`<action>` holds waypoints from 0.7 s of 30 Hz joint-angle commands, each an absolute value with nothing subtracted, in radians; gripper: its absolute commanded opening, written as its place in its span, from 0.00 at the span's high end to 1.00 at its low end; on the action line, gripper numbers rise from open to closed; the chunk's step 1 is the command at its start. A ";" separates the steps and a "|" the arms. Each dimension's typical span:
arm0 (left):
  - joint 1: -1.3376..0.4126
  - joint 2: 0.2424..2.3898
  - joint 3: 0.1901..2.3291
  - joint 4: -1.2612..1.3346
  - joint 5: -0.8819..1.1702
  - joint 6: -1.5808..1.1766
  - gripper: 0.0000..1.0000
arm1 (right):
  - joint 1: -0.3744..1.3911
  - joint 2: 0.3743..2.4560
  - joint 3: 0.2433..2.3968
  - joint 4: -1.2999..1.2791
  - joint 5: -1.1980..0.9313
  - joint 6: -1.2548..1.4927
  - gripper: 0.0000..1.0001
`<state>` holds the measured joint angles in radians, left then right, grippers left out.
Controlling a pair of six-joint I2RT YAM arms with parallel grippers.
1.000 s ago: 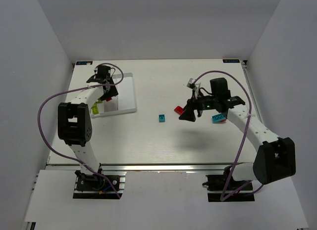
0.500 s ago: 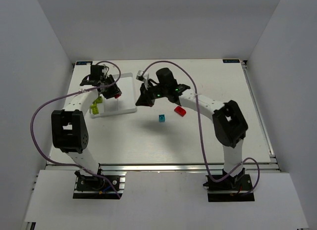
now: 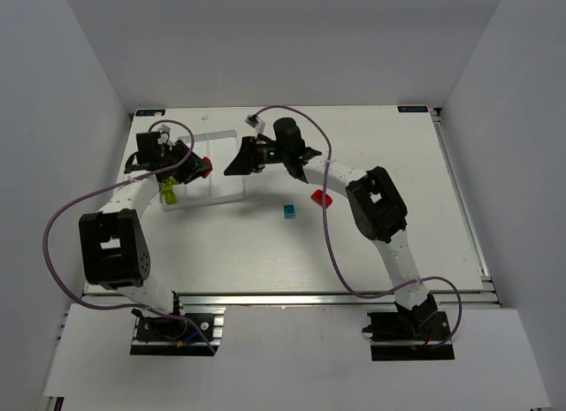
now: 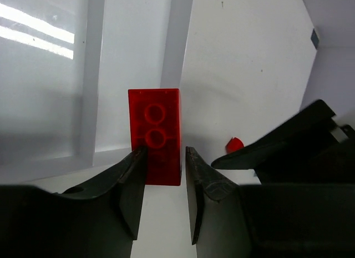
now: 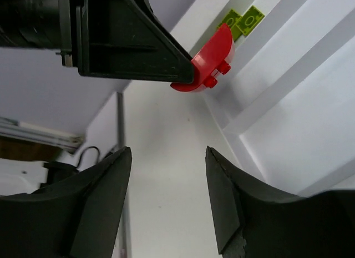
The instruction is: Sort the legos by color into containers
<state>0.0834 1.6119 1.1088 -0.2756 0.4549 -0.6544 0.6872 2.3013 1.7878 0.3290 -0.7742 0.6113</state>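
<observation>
My left gripper (image 3: 195, 168) is shut on a red brick (image 3: 205, 166), held over the white tray (image 3: 226, 188). In the left wrist view the red brick (image 4: 155, 135) sits between the fingertips (image 4: 133, 175) above the tray's walls (image 4: 90, 75). My right gripper (image 3: 233, 166) is open and empty just right of it, over the tray's right part. From the right wrist view (image 5: 168, 153) I see the red brick (image 5: 206, 64) and yellow-green bricks (image 5: 244, 20) in a compartment. Yellow-green bricks (image 3: 166, 194) lie at the tray's left. The larger cyan brick is out of view.
A red brick (image 3: 320, 197) and a small teal brick (image 3: 288, 211) lie on the table right of the tray. The red one also shows in the left wrist view (image 4: 235, 143). Both arms crowd over the tray. Purple cables loop beside each arm.
My right arm has swung from the table's right side to the tray. The larger cyan brick no longer lies on the right. My left gripper rose with the red brick.
</observation>
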 commanded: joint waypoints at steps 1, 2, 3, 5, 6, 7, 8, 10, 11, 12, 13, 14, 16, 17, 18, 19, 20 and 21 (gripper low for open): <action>0.109 1.531 1.062 -0.146 0.597 -0.707 0.56 | 0.661 2.333 1.802 0.569 -0.847 0.918 0.38; 0.109 1.522 1.048 -0.103 0.616 -0.706 0.58 | 0.657 2.347 1.802 0.613 -0.857 0.990 0.37; 0.109 1.514 1.036 -0.086 0.652 -0.704 0.58 | 0.643 2.350 1.802 0.630 -0.859 1.017 0.37; 0.120 1.493 1.003 -0.051 0.681 -0.689 0.59 | 0.635 2.355 1.809 0.643 -0.858 1.055 0.36; 0.120 1.490 0.996 -0.042 0.718 -0.686 0.59 | 0.629 2.356 1.813 0.634 -0.856 1.060 0.33; 0.129 1.480 0.985 -0.020 0.733 -0.681 0.60 | 0.627 2.359 1.816 0.627 -0.856 1.063 0.30; 0.129 1.468 0.967 -0.008 0.753 -0.678 0.60 | 0.614 2.362 1.819 0.626 -0.859 1.063 0.26; 0.129 1.456 0.950 0.043 0.804 -0.684 0.60 | 0.621 2.365 1.818 0.637 -0.870 1.071 0.25; 0.129 1.447 0.940 0.052 0.821 -0.683 0.60 | 0.618 2.365 1.809 0.652 -0.873 1.098 0.23; 0.129 1.444 0.937 0.061 0.837 -0.684 0.60 | 0.617 2.367 1.807 0.685 -0.877 1.112 0.22; 0.129 1.439 0.933 0.086 0.879 -0.687 0.60 | 0.611 2.370 1.804 0.702 -0.884 1.127 0.22; 0.129 1.437 0.928 0.098 0.902 -0.692 0.60 | 0.609 2.375 1.804 0.713 -0.885 1.140 0.22; 0.129 1.439 0.916 0.132 0.961 -0.704 0.60 | 0.606 2.378 1.809 0.753 -0.897 1.163 0.22; 0.129 1.437 0.908 0.144 0.977 -0.710 0.60 | 0.604 2.381 1.809 0.765 -0.902 1.170 0.22; 0.129 1.437 0.899 0.155 0.989 -0.716 0.60 | 0.603 2.381 1.810 0.790 -0.910 1.184 0.21; 0.129 1.437 0.896 0.164 1.012 -0.719 0.59 | 0.606 2.385 1.809 0.840 -0.923 1.216 0.21; 0.129 1.436 0.891 0.172 1.022 -0.724 0.59 | 0.606 2.387 1.810 0.856 -0.930 1.229 0.21; 0.129 1.440 0.884 0.182 1.034 -0.729 0.59 | 0.609 2.388 1.812 0.864 -0.933 1.235 0.21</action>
<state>0.1226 1.4773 0.9039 0.1116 0.9295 -0.7151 0.6060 2.3734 1.7878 0.7303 -0.8917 1.1698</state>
